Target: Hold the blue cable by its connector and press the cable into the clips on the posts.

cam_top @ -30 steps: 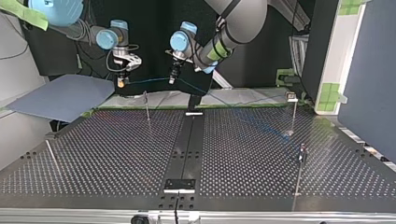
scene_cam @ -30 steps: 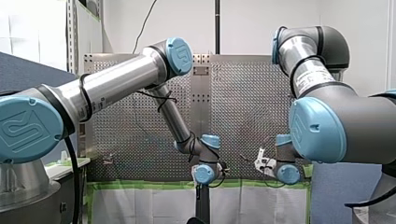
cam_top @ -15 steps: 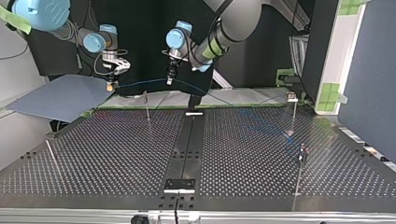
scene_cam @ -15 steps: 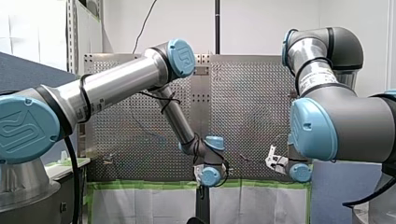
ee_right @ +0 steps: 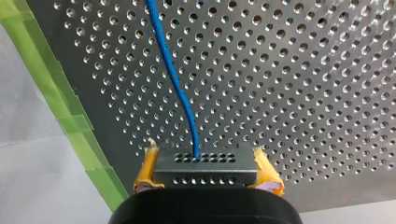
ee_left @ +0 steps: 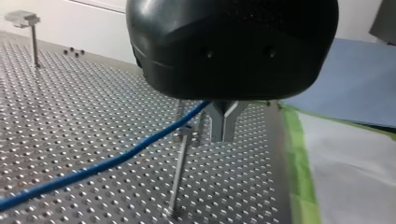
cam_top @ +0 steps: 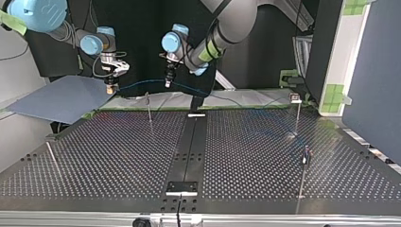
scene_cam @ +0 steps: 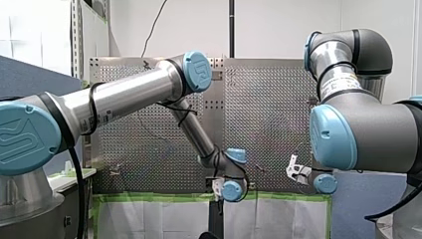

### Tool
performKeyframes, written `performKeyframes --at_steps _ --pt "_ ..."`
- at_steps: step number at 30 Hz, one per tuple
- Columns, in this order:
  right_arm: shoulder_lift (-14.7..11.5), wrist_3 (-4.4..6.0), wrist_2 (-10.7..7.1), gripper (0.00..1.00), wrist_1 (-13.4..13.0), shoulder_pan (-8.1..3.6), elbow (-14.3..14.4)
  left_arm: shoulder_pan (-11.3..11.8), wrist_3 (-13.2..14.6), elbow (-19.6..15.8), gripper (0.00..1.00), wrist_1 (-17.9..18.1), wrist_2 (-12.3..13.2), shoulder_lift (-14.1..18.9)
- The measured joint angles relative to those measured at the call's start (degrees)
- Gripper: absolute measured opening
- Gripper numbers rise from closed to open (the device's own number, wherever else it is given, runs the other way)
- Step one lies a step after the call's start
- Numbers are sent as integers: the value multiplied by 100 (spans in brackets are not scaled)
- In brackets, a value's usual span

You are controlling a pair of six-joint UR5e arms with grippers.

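Note:
The thin blue cable (cam_top: 139, 84) hangs in the air between my two grippers at the far edge of the table. My right gripper (cam_top: 110, 88) has its yellow pads (ee_right: 144, 173) shut on the grey connector (ee_right: 205, 168), and the cable (ee_right: 175, 84) leaves it over the perforated plate. My left gripper (cam_top: 167, 83) has its metal fingers (ee_left: 224, 123) closed on the cable (ee_left: 140, 149) further along. A post with a clip (ee_left: 183, 135) stands just below and ahead of these fingers, and shows as the thin post (cam_top: 148, 108) in the top view. From my left gripper the cable trails toward the post (cam_top: 296, 111) at the top view's right.
Another post (cam_top: 305, 158) stands nearer at the top view's right, and a post with a grey block on top stands at its left. A blue-grey sheet (cam_top: 61, 98) lies off the table beside my right gripper. Green tape (ee_right: 70, 116) lines the table's edge. A black strip (cam_top: 189, 146) runs down the middle.
Both grippers have carried the cable toward the top view's left. My left gripper now hangs closer to the post with the clip. Neither grip has changed.

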Motion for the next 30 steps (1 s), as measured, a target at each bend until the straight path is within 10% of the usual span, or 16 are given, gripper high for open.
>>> performKeyframes --at_steps 30 --pt "19 -189 -49 0 266 -10 -4 47 -29 898 0 -323 112 -435"
